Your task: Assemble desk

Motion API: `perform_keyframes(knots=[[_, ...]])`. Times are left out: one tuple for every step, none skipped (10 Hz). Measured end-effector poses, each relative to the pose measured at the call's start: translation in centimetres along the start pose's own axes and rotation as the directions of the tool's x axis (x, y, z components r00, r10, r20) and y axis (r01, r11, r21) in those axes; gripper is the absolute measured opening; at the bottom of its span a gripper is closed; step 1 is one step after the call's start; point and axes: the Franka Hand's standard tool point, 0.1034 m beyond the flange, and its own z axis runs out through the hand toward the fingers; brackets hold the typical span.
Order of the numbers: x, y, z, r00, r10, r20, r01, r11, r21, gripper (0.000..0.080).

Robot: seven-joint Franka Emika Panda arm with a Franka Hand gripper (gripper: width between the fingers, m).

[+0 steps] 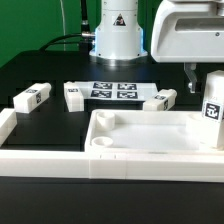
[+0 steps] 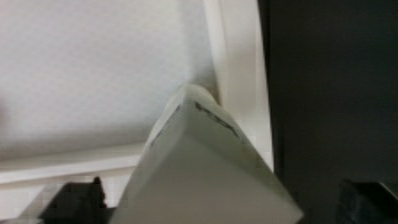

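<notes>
Nearest the camera, a low white wall (image 1: 40,167) runs left to right across the black counter (image 1: 50,127) and turns back at its left end. Just behind it lies the white tabletop (image 1: 150,148), rim upward, with its long axis running left to right and a round socket at its near left corner.

At the tabletop's near right corner an upright leg (image 1: 213,100) stands with its long axis vertical, a black-and-white tag facing the camera. I cannot tell whether its foot sits in a socket. The arm comes down from above at the right, wrist pointing straight down. The hand (image 2: 219,202) is released: its dark fingers (image 2: 71,203) stand spread on either side of the leg's top, with a gap showing beside it, and grip nothing.

Farther back, three more white square legs lie flat on the counter. The left leg (image 1: 32,97) and the right leg (image 1: 160,100) lie slanted. The middle leg (image 1: 72,95) points toward the camera. Between the middle and right legs lies the marker board (image 1: 112,90), and behind it stands the arm's base (image 1: 118,30).
</notes>
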Motion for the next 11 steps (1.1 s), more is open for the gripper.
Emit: perform_keyframes(knots=[[-0.46,0.07,0.18,0.995,-0.096,0.0,0.096,0.995,-0.002,0.0649],[-0.7,0.1,0.25,0.983,-0.186,-0.003,0.186,0.983,-0.005,0.0649],[-0.7,0.1,0.16,0.971,-0.237,-0.013,0.237,0.972,-0.009,0.0649],[-0.74,0.18,0.06,0.946,-0.325,-0.013,0.325,0.946,-0.012,0.0649],[-0.67,0.22,0.0,0.916,-0.401,-0.014,0.401,0.916,-0.018,0.0649],[-0.51,0.28,-0.07,0.875,-0.483,-0.016,0.483,0.875,-0.029,0.0649],[-0.36,0.27,-0.14,0.838,-0.545,-0.018,0.544,0.838,-0.039,0.0649],[-0.34,0.33,-0.11,0.808,-0.589,-0.014,0.588,0.807,-0.043,0.0649],[-0.36,0.27,-0.05,0.808,-0.589,-0.014,0.588,0.808,-0.043,0.0649],[-0.36,0.31,0.03,0.808,-0.59,-0.014,0.589,0.807,-0.043,0.0649],[-0.36,0.32,0.02,0.808,-0.589,-0.014,0.589,0.807,-0.043,0.0495]])
